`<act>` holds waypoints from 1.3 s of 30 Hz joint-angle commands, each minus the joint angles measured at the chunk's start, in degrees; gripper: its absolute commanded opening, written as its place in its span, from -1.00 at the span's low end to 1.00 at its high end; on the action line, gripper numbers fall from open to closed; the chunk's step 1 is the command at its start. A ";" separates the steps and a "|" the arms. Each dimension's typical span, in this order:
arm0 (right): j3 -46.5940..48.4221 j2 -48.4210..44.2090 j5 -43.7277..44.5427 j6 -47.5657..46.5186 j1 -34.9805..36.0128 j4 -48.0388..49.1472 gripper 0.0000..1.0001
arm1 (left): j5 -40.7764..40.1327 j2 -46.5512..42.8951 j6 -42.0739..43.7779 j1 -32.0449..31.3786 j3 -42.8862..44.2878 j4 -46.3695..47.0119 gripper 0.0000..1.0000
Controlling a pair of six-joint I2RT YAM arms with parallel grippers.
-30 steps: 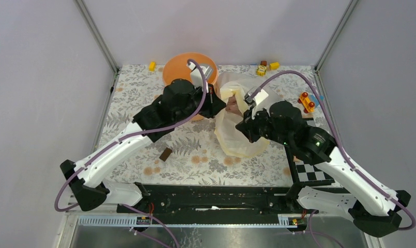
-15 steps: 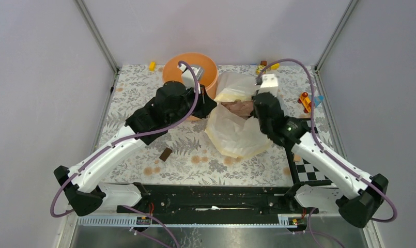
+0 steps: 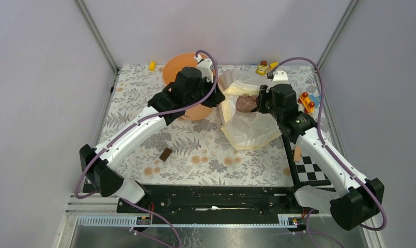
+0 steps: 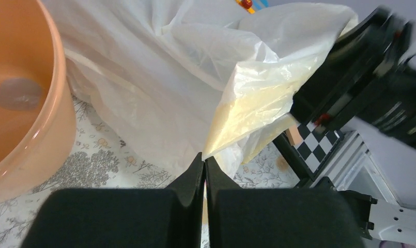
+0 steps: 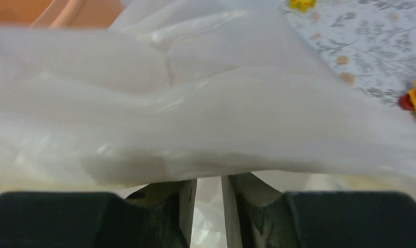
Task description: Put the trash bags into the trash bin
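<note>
left gripper: clenched on yellow bag corner
right gripper: tips hidden, cannot tell
step: we hold pale bag open beside bucket

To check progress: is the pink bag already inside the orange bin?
Out. The pink bag sits among other bags, right of the bin.

— How much of the trash bin shows from above?
— Its far rim and a near slice. The left arm covers the rest, and the left wrist view cuts it off at the left edge.
— The trash bags?
— A small pinkish patch, the rest buried in pale film.
— The grippers?
— The cream-yellow bag vanishes between the left gripper's closed fingers. Blurred film drapes the right gripper, so its grip can't be told.
</note>
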 commanded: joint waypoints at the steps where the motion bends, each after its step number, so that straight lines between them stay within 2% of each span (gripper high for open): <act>1: -5.64 -4.40 -6.85 -2.44 3.61 7.83 -0.36 | 7.78 1.08 -1.48 2.87 6.00 4.93 -1.00; 5: -9.83 -4.43 0.22 -8.25 12.08 15.80 -0.30 | 14.94 7.26 -4.04 6.40 12.41 3.38 -1.00; 8: -10.51 -1.34 5.77 -12.57 16.43 20.70 -0.37 | 15.64 8.32 -4.65 6.64 13.71 4.02 -1.00; 12: -16.85 2.02 6.80 -14.92 16.56 35.88 -0.48 | 15.51 8.13 -5.03 7.66 14.00 4.55 -1.00; 14: -20.13 4.73 8.49 -16.04 16.56 43.59 -0.63 | 16.00 8.00 -5.45 8.49 14.37 4.55 -1.00; 18: -19.47 12.22 12.68 -17.80 16.54 48.43 -0.84 | 16.31 7.40 -5.87 9.22 15.00 4.56 -1.00; 21: -20.17 15.66 12.47 -20.00 16.53 50.50 -0.88 | 16.69 6.55 -5.72 9.45 15.09 4.67 -1.00; 24: -23.32 18.00 14.89 -20.39 16.26 57.58 -0.89 | 16.41 5.16 -5.21 9.60 14.05 4.53 -1.00; 30: -18.00 22.17 13.24 -13.90 12.34 50.24 -0.89 | 16.64 2.09 -5.59 9.67 10.50 4.70 -1.00; 33: -14.39 23.58 17.07 -10.82 10.01 46.05 -0.75 | 19.13 -0.36 -9.09 9.59 5.26 9.44 -1.00; 35: -11.19 24.69 16.11 -7.55 7.21 41.53 -0.70 | 20.83 -2.16 -11.67 9.50 1.02 13.81 -1.00; 36: -6.66 26.20 16.10 -3.97 4.53 35.80 -0.64 | 20.46 -3.46 -12.77 9.50 -1.65 15.58 -1.00; 39: -1.76 27.54 18.14 -2.25 2.93 30.90 -0.39 | 20.33 -3.85 -13.06 9.50 -2.49 15.72 -1.00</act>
